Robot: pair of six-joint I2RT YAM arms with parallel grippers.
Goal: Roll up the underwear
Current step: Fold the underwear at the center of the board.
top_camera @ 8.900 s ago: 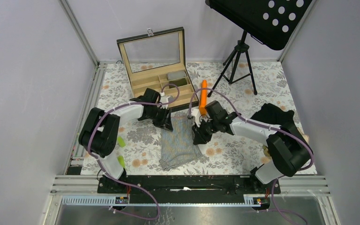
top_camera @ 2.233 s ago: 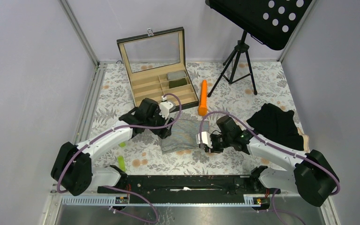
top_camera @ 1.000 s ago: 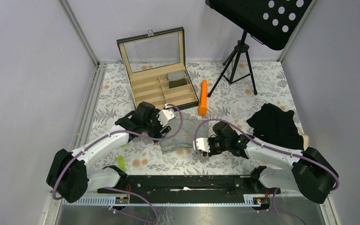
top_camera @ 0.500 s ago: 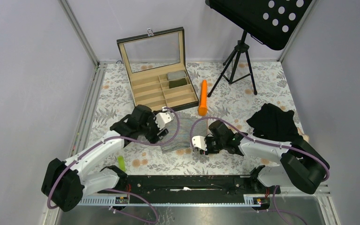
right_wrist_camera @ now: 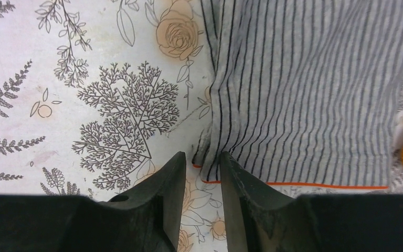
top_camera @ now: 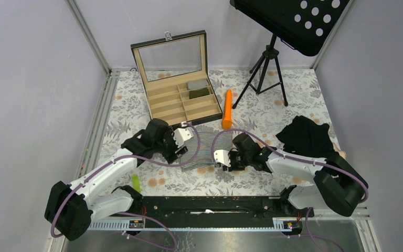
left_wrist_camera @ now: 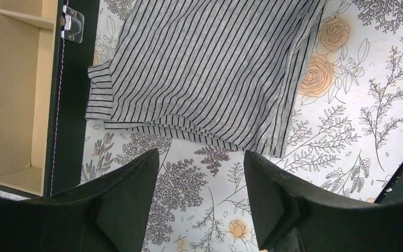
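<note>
**Left gripper** (left_wrist_camera: 200,157): jaws spread wide, empty, poised over the floral table cover (top_camera: 273,110) just short of the garment's layered edge.

**Right gripper** (right_wrist_camera: 202,155): jaws parted by a narrow gap and closed on nothing. The garment's corner, edged with an orange line, shows in the gap with bare cover beside it.

**Striped underwear** (left_wrist_camera: 204,68): light grey with dark pinstripes, folded flat on the table between the two grippers, its far side just beside the box.

**Black underwear** (top_camera: 307,137): a loose heap at the right of the table, well apart from both grippers.

**Wooden compartment box** (left_wrist_camera: 73,115): glass lid raised, with two small folded cloths in its far right cells.

**Orange carrot-shaped stick** (top_camera: 227,108): lying to the right of the box.

**Green piece** (top_camera: 135,182): near the left arm's base.

**Music stand** (top_camera: 265,68): standing at the back right.
</note>
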